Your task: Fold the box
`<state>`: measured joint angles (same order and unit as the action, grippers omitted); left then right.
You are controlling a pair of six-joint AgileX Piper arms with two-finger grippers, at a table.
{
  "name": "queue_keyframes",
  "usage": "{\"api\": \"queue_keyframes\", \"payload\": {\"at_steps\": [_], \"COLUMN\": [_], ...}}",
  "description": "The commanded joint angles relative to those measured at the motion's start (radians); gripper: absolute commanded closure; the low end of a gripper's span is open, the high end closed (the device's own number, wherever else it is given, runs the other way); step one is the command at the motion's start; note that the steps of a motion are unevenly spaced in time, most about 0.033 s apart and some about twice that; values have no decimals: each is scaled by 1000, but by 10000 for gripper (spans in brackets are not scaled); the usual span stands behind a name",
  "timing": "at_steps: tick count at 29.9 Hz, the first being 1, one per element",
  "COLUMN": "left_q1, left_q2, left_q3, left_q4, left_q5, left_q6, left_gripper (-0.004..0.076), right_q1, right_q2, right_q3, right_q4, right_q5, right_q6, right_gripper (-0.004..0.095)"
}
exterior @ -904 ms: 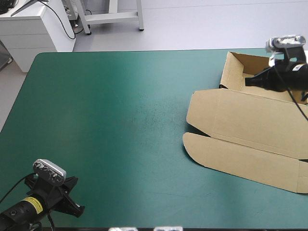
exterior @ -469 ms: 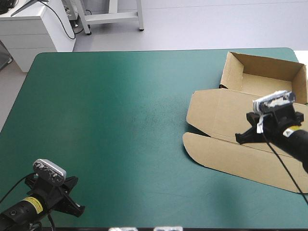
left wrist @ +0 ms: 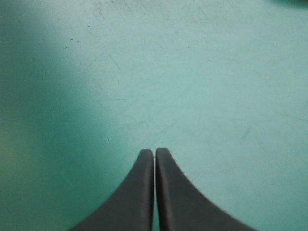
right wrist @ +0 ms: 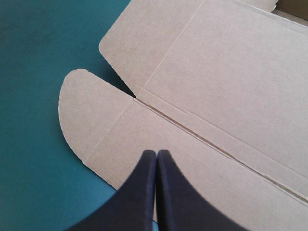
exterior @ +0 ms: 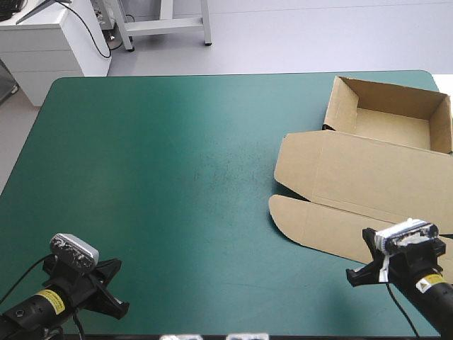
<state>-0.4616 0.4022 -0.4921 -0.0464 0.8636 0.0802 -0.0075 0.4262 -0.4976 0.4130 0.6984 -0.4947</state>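
The brown box (exterior: 382,163) lies at two to four o'clock on the teal-green cover (exterior: 163,184), tray walls up at the far end, lid flat. The right gripper (right wrist: 156,153), fingers pressed together and empty, hovers over the lid's front flap (right wrist: 91,115) at four o'clock; the left gripper (left wrist: 154,151), likewise closed, sits at seven. The tray looks formed; the next move probably needs fingers parted to take the flap's edge

Lab-like workspace, teal-green table (exterior: 163,177), white cabinet (exterior: 42,51) with cable (exterior: 90,30), metal frame (exterior: 167,25), grey floor (exterior: 304,35)
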Motion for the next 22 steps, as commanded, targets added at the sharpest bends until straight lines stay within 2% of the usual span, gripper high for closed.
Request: {"api": "queue_keyframes", "payload": {"at_steps": [1, 3, 11, 22], "left_q1": [-6, -6, -6, -6], "left_q2": [9, 9, -3, -103], "left_q3": [-23, -23, -23, -23], "left_q4": [-24, -24, -28, -56], "left_q5": [-83, -94, -114, -123], "left_q6": [-2, -1, 48, 88], "left_gripper": [731, 731, 731, 731], "right_q1": [0, 0, 0, 0], "right_q2": [-97, -159, -334, -364], "right_q3": [10, 25, 70, 72], "right_q4": [21, -2, -144, -163], "right_q5": [-71, -68, -53, -48], "right_q6": [17, 22, 213, 241], "right_gripper": [929, 929, 929, 929]}}
